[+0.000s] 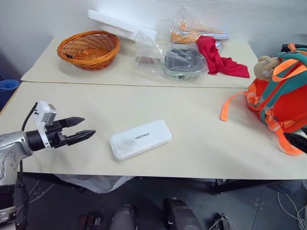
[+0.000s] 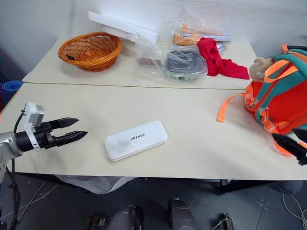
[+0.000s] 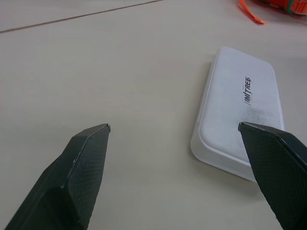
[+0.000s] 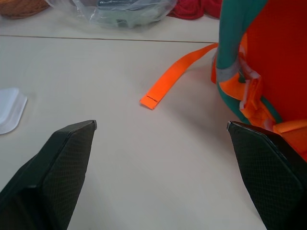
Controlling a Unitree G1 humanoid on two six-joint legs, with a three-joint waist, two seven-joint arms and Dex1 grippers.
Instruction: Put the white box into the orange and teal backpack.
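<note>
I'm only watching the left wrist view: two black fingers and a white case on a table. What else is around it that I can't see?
Observer: An orange and teal backpack stands at the table's right end, well apart from the white box.
Operator: Is the other arm anywhere near it?
Observer: Yes, the right gripper is open beside the backpack, holding nothing.
Operator: Anything behind the case?
Observer: A wicker basket and a red cloth sit on the far table.

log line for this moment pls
left pincer open, beside white box | right pincer open near backpack | box flat on table, untouched
</note>
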